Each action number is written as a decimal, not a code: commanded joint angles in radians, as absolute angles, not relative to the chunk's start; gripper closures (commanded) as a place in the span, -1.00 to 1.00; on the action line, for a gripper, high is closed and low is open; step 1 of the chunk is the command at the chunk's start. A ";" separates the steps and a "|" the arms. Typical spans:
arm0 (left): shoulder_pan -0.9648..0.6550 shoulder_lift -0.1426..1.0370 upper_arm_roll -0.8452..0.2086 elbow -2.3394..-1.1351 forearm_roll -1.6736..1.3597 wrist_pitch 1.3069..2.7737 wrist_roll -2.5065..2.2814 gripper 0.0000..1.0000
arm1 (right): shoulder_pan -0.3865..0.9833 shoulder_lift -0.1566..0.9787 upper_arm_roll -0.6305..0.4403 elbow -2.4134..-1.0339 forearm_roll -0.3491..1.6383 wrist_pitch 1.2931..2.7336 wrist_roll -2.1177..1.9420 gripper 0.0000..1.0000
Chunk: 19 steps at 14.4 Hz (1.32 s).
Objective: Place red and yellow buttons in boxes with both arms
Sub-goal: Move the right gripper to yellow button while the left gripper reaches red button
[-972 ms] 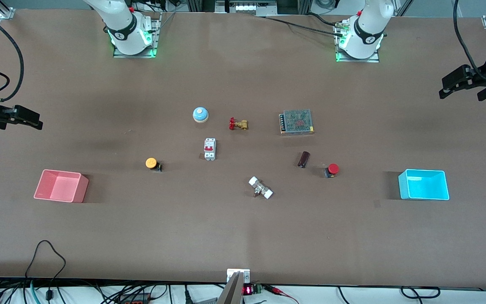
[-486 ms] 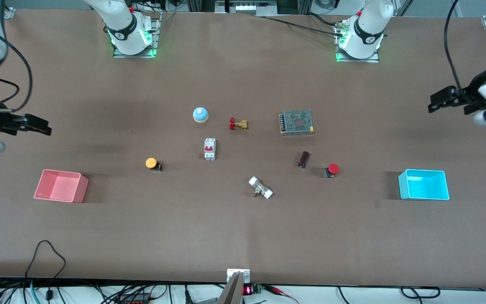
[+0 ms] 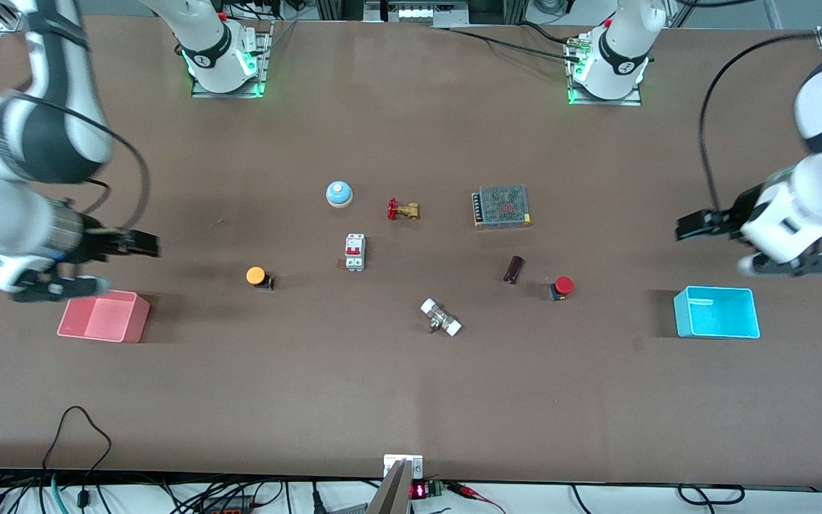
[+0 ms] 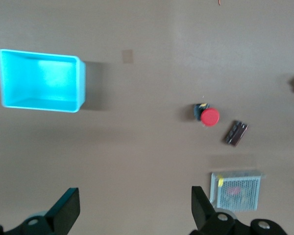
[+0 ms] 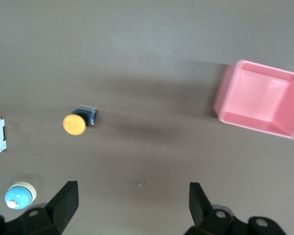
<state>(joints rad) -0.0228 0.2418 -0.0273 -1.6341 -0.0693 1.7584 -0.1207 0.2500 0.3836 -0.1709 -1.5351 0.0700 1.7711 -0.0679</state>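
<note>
Buttons first, since that's what I'm after — but going big to small from my remote seat: the table (image 3: 411,400) is bare brown board with both arms up in the air over it. My left gripper (image 3: 689,227) hangs over the table at the left arm's end, not far from the cyan box (image 3: 716,312), and its wrist view shows the jaws spread wide with nothing between them. My right gripper (image 3: 141,245) hangs over the table at the right arm's end, close to the pink box (image 3: 103,315), jaws also spread wide and empty. Both boxes sit open side up with nothing in them. Next down in size is a mesh-topped power supply (image 3: 501,206) near the middle, then a white circuit breaker (image 3: 354,252) with red switches, a white-ended fitting (image 3: 441,318) nearer the front camera, a blue-domed bell (image 3: 339,193), a brass valve (image 3: 402,210) with a red handle, and a dark little cylinder (image 3: 513,269) lying on its side. Smallest are the two I care about — the red button (image 3: 561,286) sits on the table between that cylinder and the cyan box, and the yellow button (image 3: 257,275) sits between the breaker and the pink box, both well apart from their boxes.
</note>
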 commanded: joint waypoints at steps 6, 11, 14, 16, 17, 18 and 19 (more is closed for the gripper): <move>-0.150 0.454 -0.026 -1.632 -0.089 2.003 -0.379 -1.00 | 0.350 0.524 -0.178 -1.532 0.173 1.868 0.066 -1.00; -0.196 0.529 -0.026 -1.689 -0.089 2.140 -0.406 -1.00 | 0.419 0.603 -0.179 -1.548 0.172 1.960 0.161 -1.00; -0.218 0.534 -0.028 -1.764 -0.089 2.249 -0.423 -1.00 | 0.426 0.612 -0.181 -1.603 0.166 2.000 0.170 -1.00; -0.233 0.535 -0.028 -1.784 -0.089 2.261 -0.425 -1.00 | 0.445 0.612 -0.181 -1.664 0.163 2.067 0.172 -1.00; -0.236 0.537 -0.028 -1.792 -0.089 2.264 -0.425 -1.00 | 0.445 0.612 -0.181 -1.684 0.163 2.089 0.182 -1.00; -0.238 0.537 -0.026 -1.804 -0.089 2.276 -0.426 -1.00 | 0.446 0.612 -0.179 -1.701 0.163 2.111 0.201 -1.00; -0.242 0.537 -0.028 -1.812 -0.089 2.284 -0.428 -1.00 | 0.452 0.614 -0.179 -1.721 0.163 2.135 0.210 -1.00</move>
